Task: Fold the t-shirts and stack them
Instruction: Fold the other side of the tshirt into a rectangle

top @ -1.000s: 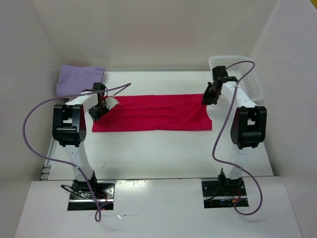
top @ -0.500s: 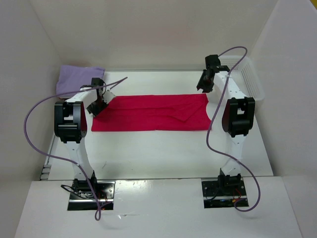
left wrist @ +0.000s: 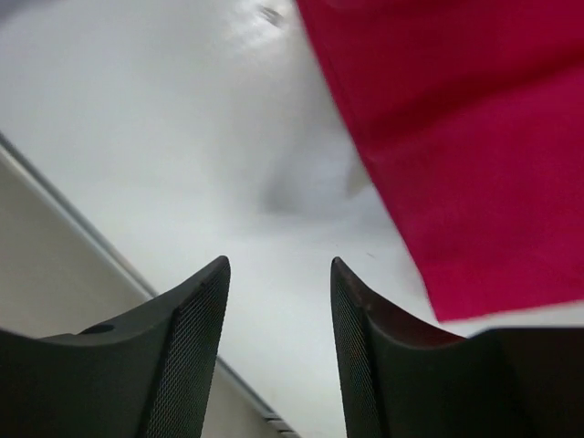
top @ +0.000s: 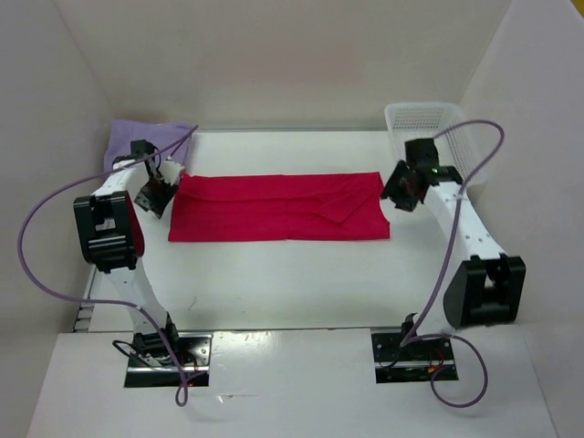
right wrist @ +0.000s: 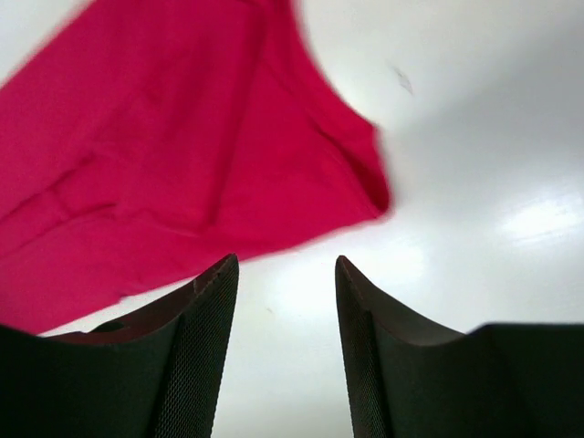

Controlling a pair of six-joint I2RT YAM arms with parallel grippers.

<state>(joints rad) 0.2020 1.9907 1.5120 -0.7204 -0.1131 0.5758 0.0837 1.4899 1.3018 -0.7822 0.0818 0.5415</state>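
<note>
Red t-shirt (top: 278,207), a long band lying left-to-right on the desk (top: 292,274), each short end just beside one arm: left jaws off its left end, right jaws off its right, both pairs spread, empty.

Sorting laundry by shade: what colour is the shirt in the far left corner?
The t-shirt is lavender purple, clearest in the top external view.

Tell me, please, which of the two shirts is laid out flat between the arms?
The red t-shirt, folded into a long strip across the middle of the table; the lavender t-shirt lies folded in the far left corner.
</note>
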